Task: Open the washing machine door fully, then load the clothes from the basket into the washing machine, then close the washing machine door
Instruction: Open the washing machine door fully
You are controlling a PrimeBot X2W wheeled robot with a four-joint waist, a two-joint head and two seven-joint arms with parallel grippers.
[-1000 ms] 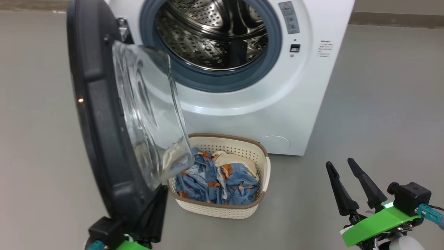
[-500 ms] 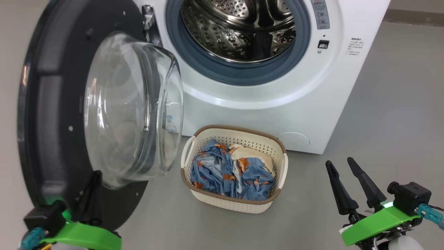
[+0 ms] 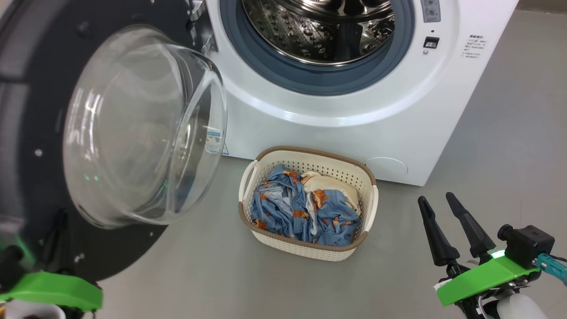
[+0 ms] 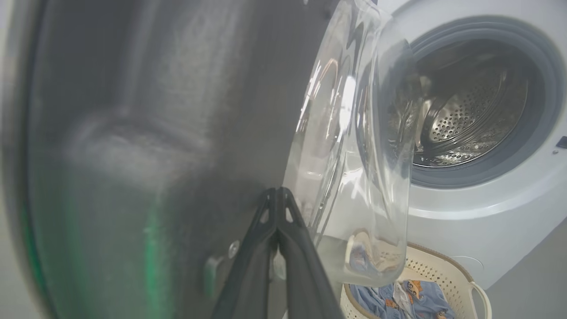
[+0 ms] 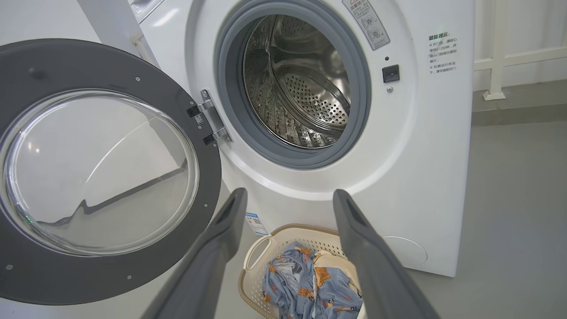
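Washing machine door (image 3: 40, 57) stands wide open, left of the washing machine (image 3: 354, 133). Left gripper (image 4: 278, 195) has fingers together, empty, tips at the door's inner black ring. Basket (image 3: 305, 250) of clothes (image 3: 305, 208) sits on the floor just in front of the washing machine; right gripper (image 3: 435, 198) has fingers apart, empty, near the machine's front right.

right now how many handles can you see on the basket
2: the left handle and the right handle, on opposite sides of the basket. Neither is hidden.
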